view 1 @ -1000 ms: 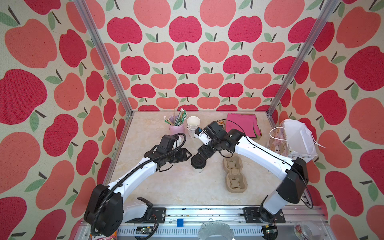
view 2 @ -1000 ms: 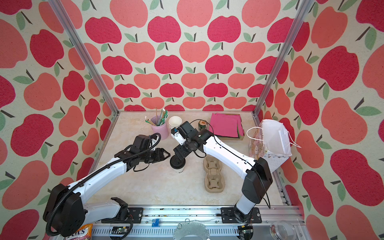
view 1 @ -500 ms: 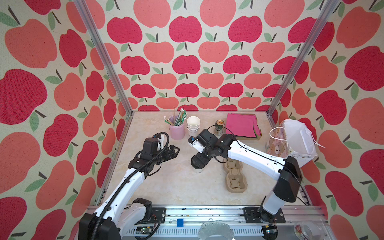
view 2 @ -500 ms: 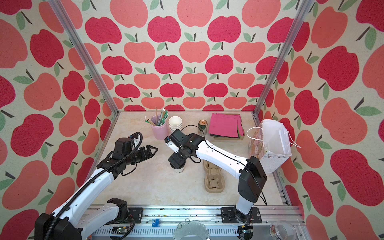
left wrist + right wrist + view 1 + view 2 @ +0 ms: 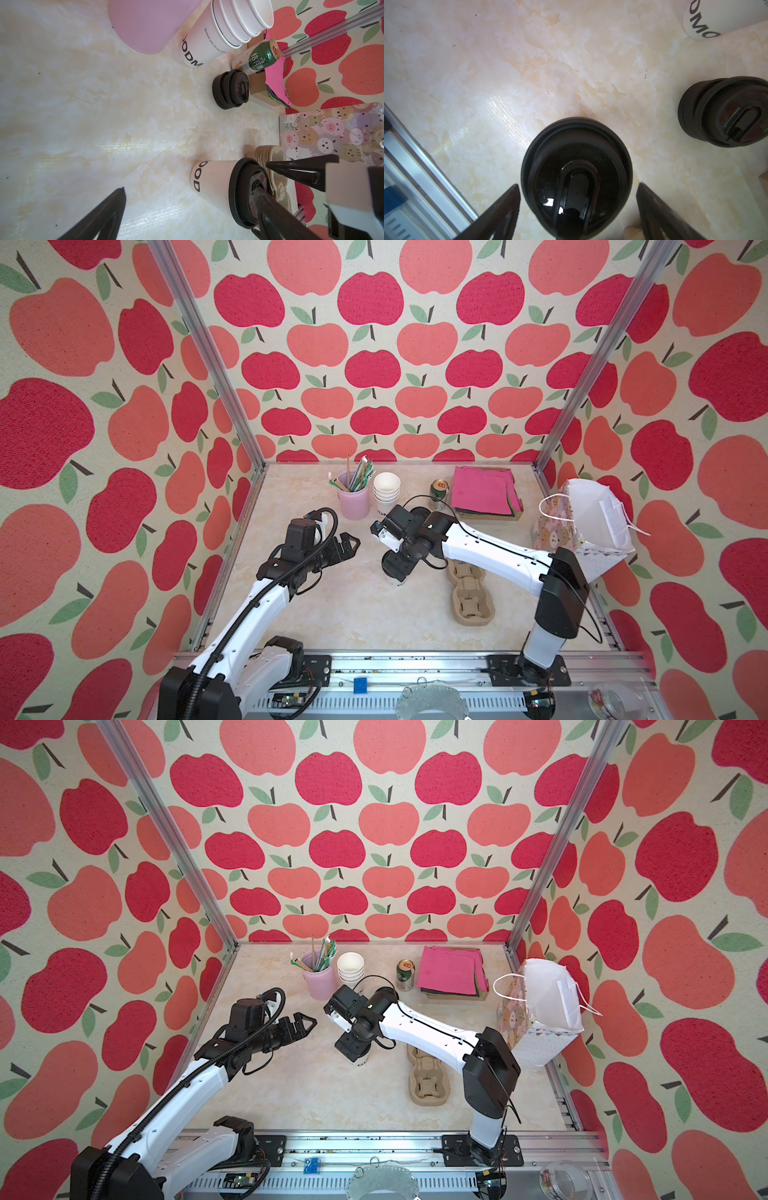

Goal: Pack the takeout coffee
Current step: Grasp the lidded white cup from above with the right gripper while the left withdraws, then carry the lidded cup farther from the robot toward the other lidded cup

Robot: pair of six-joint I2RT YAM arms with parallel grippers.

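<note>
While the right gripper (image 5: 577,185) hung straight above the takeout coffee (image 5: 214,182), its two fingers stood apart, one on each side of the black sip lid (image 5: 576,166). The right wrist view showed a thin strip of table (image 5: 332,614) between each fingertip and the lid's rim, so nothing was clamped. The cup stood upright on the table directly beneath that gripper, its white wall and black lettering visible below the lid in the left wrist view.

The left gripper (image 5: 350,545) was spread wide and held nothing. It pointed toward the cup from the side, off the table, with the cup ahead of its fingertips and clear of them. Beyond the cup, on the side away from the left gripper, lay the pulp cup carrier (image 5: 471,593), just beside the cup's base. A short stack of spare black lids (image 5: 724,112) sat on the table near the right gripper. Farther off from both grippers stood the stack of lidless cups (image 5: 386,491), the pink straw holder (image 5: 354,502), the green can (image 5: 438,493) and the patterned gift bag (image 5: 582,522).
</note>
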